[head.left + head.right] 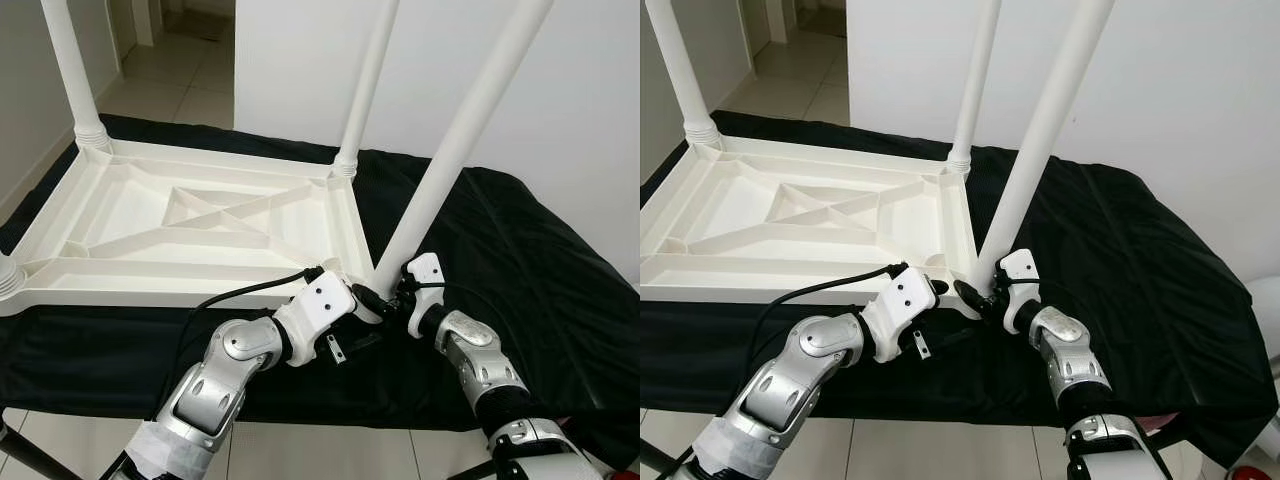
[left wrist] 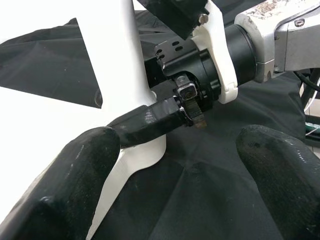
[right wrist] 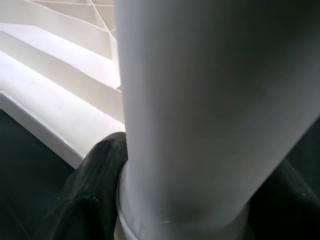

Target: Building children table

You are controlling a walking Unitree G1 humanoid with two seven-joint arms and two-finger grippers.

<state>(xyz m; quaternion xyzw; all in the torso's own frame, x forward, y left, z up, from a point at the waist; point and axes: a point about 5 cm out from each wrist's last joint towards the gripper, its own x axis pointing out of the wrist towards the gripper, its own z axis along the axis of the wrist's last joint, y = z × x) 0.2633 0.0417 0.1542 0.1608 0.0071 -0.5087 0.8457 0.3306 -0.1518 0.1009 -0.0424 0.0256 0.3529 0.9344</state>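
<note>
A white children's table lies upside down on a black cloth. Its fourth leg, a long white tube, leans to the right with its foot at the near right corner. My right gripper is shut on the base of that leg; in the right wrist view the leg sits between both black fingers. My left gripper hovers just left of the same corner, open, its fingers spread wide with nothing between them.
Two more legs stand upright at the far left corner and the far right corner; a third base shows at the near left. The black cloth spreads to the right. White wall behind, tiled floor beyond.
</note>
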